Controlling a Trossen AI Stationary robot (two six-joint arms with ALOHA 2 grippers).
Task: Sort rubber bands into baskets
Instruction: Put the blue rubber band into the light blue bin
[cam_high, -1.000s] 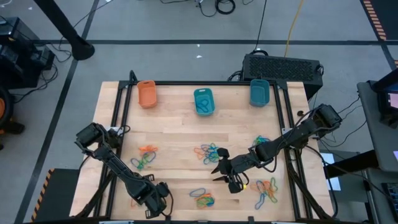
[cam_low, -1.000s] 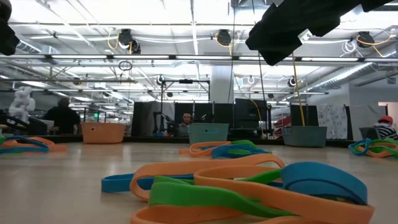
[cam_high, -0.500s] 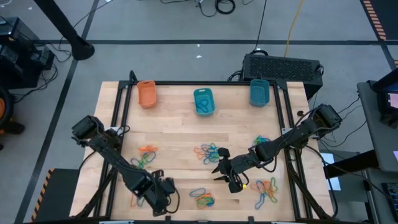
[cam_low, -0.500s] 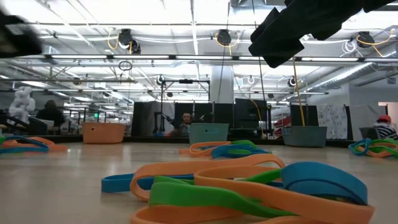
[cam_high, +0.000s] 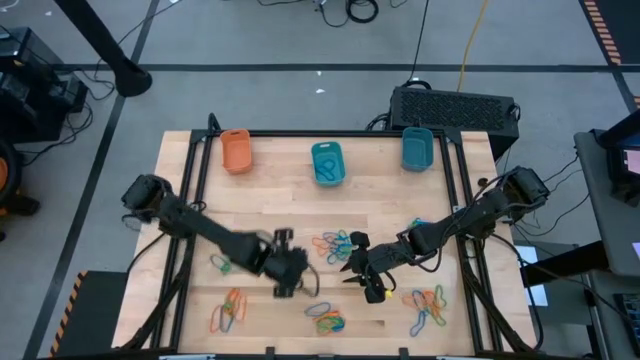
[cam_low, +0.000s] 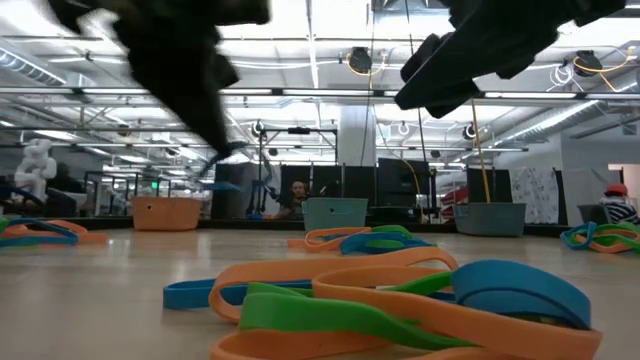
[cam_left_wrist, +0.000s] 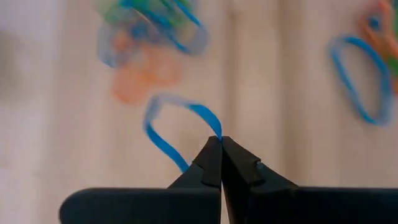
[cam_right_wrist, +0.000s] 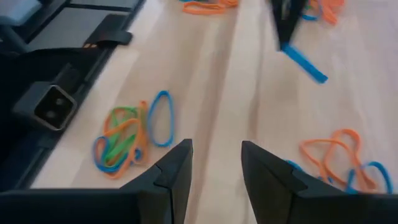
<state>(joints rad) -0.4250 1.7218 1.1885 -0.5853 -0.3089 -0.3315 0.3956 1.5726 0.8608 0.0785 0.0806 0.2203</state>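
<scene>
1. Blue rubber band (cam_left_wrist: 163, 130) is pinched in the tightly closed left hand (cam_left_wrist: 221, 142) and hangs clear above the wooden bench (cam_high: 280, 205).
2. Parted fingers are seen on the right hand (cam_right_wrist: 216, 163), nothing held, near the centre band pile (cam_high: 337, 244).
3. Orange basket (cam_high: 236, 150) and two teal baskets (cam_high: 327, 162) (cam_high: 417, 148) are lined along the bench's far edge.

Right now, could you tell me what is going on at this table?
Two robot arms are sorting rubber bands into baskets. The left pincer is shut on a blue rubber band and carries it above the middle of the table. The right pincer is open, with nothing in it, over the table's right half beside a heap of bands. The orange basket and two teal baskets stand along the far edge.
</scene>
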